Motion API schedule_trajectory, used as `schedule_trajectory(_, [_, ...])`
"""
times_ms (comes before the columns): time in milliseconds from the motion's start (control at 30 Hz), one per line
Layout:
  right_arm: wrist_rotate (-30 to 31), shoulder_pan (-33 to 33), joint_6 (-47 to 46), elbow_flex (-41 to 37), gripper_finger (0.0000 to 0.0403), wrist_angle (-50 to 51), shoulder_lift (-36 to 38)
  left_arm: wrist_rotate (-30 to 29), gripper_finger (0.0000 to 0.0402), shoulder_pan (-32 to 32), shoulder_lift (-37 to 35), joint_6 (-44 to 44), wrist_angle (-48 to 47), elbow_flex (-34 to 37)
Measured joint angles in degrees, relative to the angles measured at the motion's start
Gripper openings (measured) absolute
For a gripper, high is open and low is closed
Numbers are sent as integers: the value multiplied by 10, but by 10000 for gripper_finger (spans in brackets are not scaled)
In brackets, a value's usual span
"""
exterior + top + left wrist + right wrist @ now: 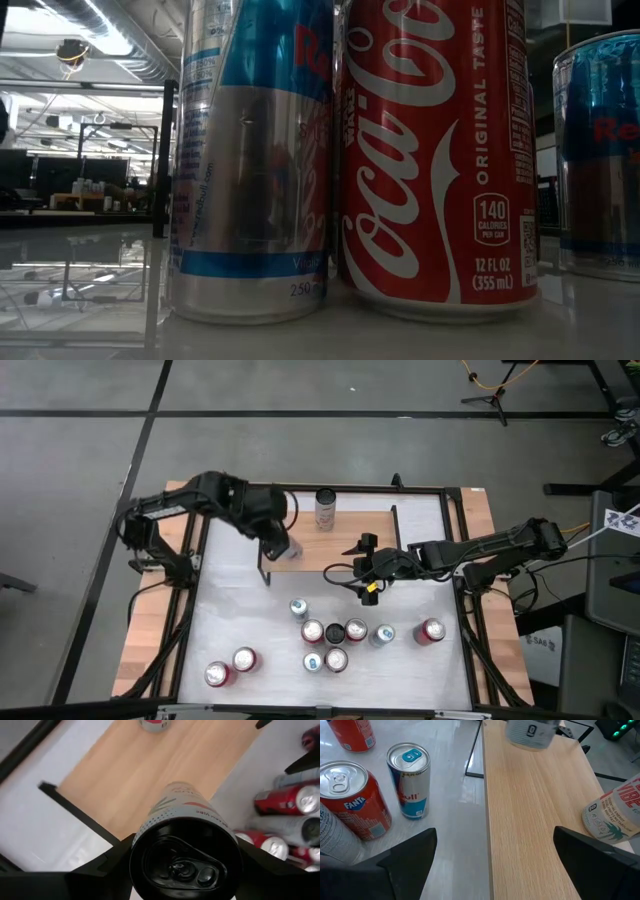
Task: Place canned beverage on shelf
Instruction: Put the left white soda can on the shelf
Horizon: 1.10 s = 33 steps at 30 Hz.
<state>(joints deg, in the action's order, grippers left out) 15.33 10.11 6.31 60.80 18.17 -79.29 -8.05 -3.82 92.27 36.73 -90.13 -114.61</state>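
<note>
The shelf (335, 550) is a light wood plank on a thin black frame, at the table's far middle. One pale can (325, 508) stands upright on its far edge and also shows in the right wrist view (615, 815). My left gripper (182, 865) hangs over the plank's left end (280, 547), shut on a grey canned beverage (182, 815) with a black top. My right gripper (495, 865) waits open by the plank's right part (366, 567), with nothing between its fingers. My left gripper pinches the can between its two fingers (107, 862), one on each side of the body just below the black top rim (145, 832). The fingers come from above, pointing steeply down. The can hangs below them, base down, clear above the plank.
Several cans stand grouped on the white table near the front (335, 635). Two more (230, 665) are at the front left and a red one (430, 630) at the right. In the low view a Red Bull can (250, 160) and a Coca-Cola can (435, 160) fill the picture.
</note>
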Motion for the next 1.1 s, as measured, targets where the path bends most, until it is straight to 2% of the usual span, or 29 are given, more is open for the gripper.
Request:
schedule_trajectory(167, [0,0,0,0,392,0,0,33,234,-36,0,-105,0,0])
schedule_trajectory(433, [0,0,0,0,392,0,0,33,241,-38,0,-204,1,0])
schedule_trajectory(1100, [0,0,0,0,392,0,0,28,247,-29,0,-223,2,46])
